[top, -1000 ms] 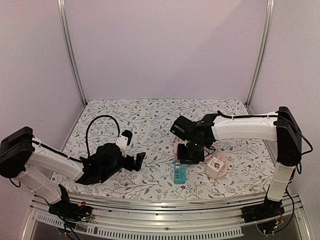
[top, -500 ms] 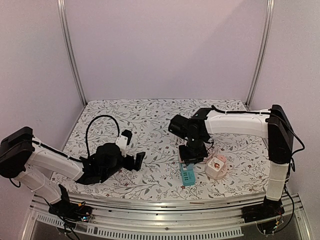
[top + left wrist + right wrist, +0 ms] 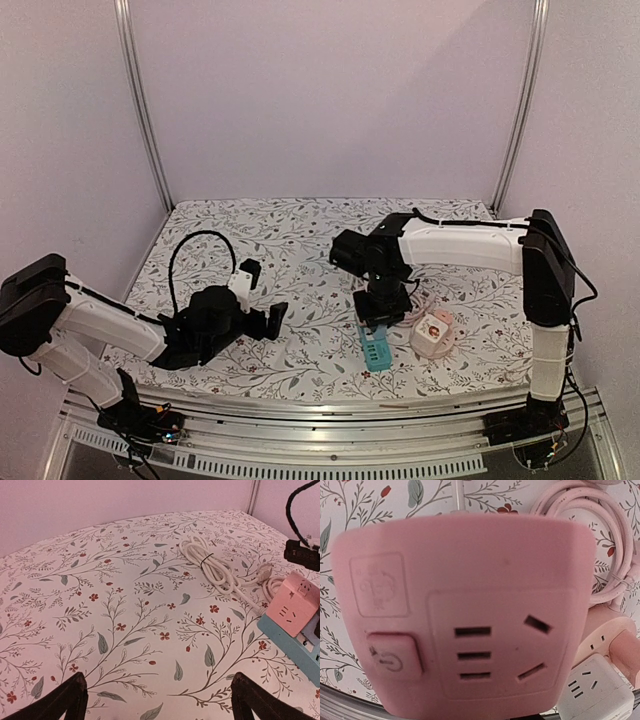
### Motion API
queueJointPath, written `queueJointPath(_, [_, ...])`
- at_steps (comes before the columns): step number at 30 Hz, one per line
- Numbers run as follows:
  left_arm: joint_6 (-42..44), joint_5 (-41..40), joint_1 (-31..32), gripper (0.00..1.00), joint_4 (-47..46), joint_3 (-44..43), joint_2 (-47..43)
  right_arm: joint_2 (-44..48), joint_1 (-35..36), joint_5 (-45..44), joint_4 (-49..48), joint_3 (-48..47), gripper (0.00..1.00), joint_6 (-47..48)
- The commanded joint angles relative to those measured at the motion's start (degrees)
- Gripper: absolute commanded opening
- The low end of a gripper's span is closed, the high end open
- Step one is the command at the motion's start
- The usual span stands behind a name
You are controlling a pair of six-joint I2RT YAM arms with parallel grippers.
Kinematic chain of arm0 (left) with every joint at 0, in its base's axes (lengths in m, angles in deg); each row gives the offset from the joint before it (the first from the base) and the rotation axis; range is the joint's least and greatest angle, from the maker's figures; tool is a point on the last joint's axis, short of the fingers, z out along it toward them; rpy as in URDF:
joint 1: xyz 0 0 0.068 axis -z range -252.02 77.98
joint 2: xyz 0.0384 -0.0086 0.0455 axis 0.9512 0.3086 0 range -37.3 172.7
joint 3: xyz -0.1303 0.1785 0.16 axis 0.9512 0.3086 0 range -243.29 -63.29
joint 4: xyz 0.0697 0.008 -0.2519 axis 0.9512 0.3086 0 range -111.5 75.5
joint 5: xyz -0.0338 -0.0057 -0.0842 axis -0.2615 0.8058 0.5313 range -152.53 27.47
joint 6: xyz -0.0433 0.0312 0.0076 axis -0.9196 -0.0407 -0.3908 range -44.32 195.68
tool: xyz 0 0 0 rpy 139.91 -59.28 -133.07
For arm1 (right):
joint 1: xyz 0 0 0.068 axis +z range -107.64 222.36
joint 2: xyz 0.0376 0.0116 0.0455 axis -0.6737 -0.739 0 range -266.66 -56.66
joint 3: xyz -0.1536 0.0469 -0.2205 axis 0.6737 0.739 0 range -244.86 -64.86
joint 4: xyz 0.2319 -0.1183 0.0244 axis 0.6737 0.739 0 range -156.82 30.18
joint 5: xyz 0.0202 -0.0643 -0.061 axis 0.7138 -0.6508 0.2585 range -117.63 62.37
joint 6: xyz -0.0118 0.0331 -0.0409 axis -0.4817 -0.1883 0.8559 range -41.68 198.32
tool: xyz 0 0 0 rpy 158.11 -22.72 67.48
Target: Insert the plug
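Fingers [image 3: 67,702] on my left gripper [image 3: 159,687] stand spread wide, low over the floral-patterned tablecloth [image 3: 125,605]. My right gripper [image 3: 384,310] is clamped tight. Its own camera hides the fingers, because the pink cube-shaped plastic plug adapter [image 3: 465,615] fills nearly the whole view with its socket face and power button toward the lens, so I read the grip as pinched on that cube. From the left wrist I see the cube sitting tilted on the end of the teal rectangular power strip [image 3: 295,652], touching it; I cannot tell whether its pins are in. A coiled white cable [image 3: 210,565] lies beyond, and a white cube on a pink base [image 3: 433,333] sits just right of the strip.
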Motion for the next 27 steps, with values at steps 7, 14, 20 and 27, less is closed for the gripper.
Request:
queueJointPath(7, [0.48, 0.61, -1.27, 0.99, -1.25, 1.23, -0.95, -6.35, 1.0, 1.8, -0.7, -0.05, 0.0, 1.82])
queueJointPath(14, [0.56, 0.78, -1.62, 0.99, -1.66, 1.28, -0.53, -7.03, 1.02, 2.04, -0.93, 0.23, 0.0, 3.06])
queueJointPath(20, [0.5, 0.87, -1.8, 0.99, -1.74, 1.6, -0.84, -7.85, 1.0, 1.71, -1.19, 0.25, 0.0, 3.28])
queueJointPath(27, [0.28, 1.28, -1.89, 0.99, -2.27, 2.02, -1.04, -6.65, 0.53, 2.61, -4.07, 4.07, 0.0, 3.68])
